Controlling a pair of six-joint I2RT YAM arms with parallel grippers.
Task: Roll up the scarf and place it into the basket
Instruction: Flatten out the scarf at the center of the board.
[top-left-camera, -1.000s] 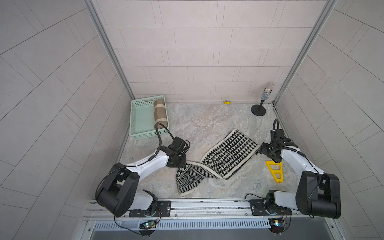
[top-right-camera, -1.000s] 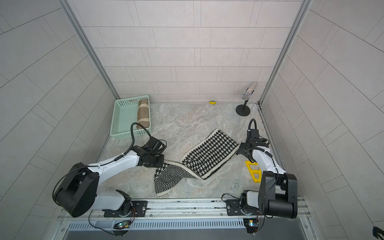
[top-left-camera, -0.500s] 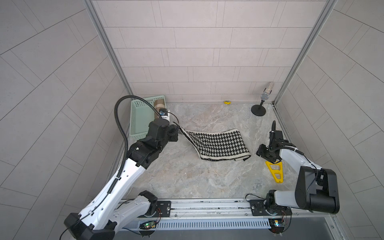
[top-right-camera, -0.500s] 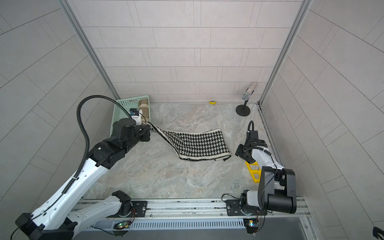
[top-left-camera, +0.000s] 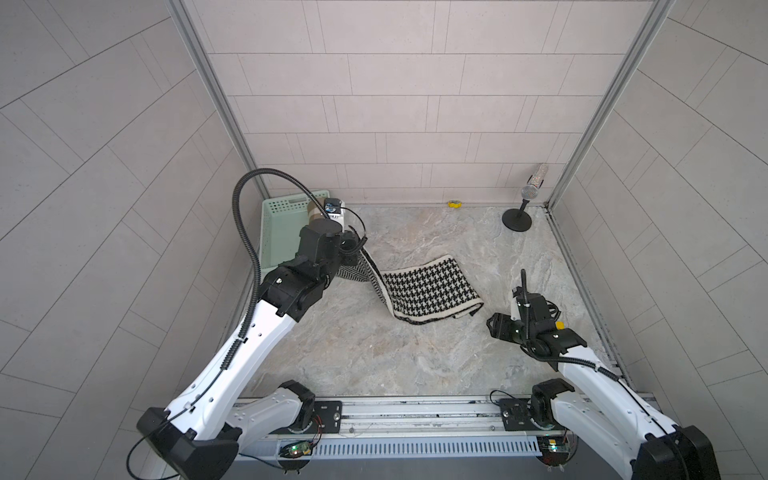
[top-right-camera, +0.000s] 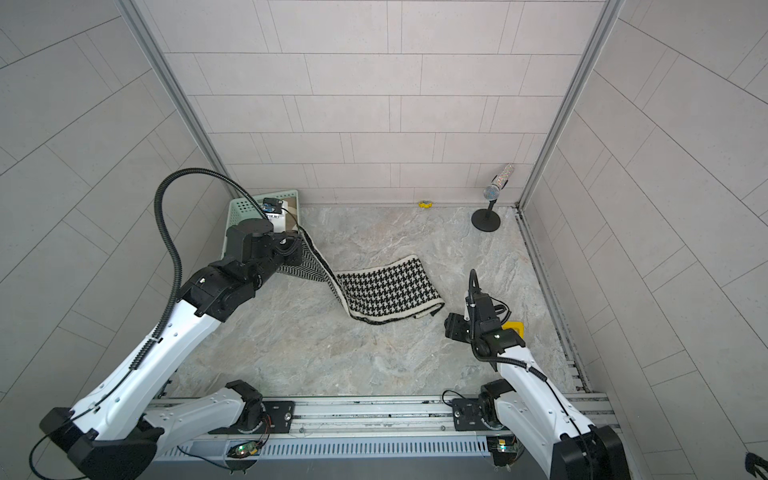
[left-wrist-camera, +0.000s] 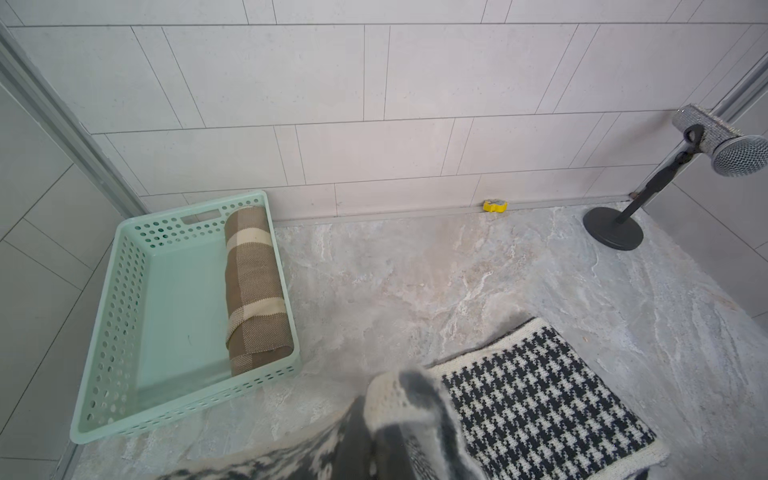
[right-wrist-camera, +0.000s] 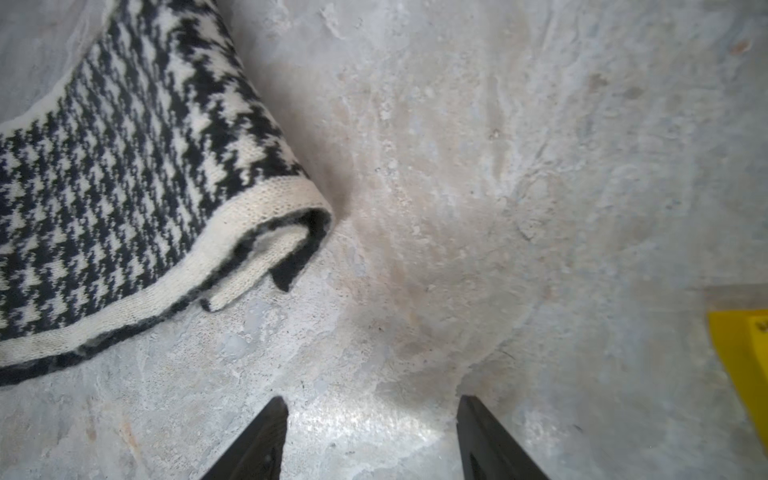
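Note:
The black-and-white houndstooth scarf (top-left-camera: 428, 291) (top-right-camera: 390, 291) lies half flat on the marble table; its left end rises to my left gripper (top-left-camera: 353, 249) (top-right-camera: 295, 245), which is shut on it above the table beside the basket. In the left wrist view the scarf (left-wrist-camera: 540, 395) drapes over the jaws and hides them. The mint-green basket (top-left-camera: 278, 232) (left-wrist-camera: 108, 332) stands at the back left. My right gripper (top-left-camera: 496, 328) (right-wrist-camera: 372, 405) hangs open and empty just off the scarf's folded right corner (right-wrist-camera: 270, 249).
A rolled brown checked cloth (left-wrist-camera: 253, 286) lies along the basket's right wall. A microphone on a round stand (top-left-camera: 516, 218) is at the back right. A small yellow piece (top-left-camera: 454, 203) sits against the back wall. A yellow object (right-wrist-camera: 744, 353) lies by my right gripper.
My left arm has lifted the scarf's end from the table's front up and back-left toward the basket, dragging the scarf left. My right gripper has moved left and stays just beside the scarf's right end.

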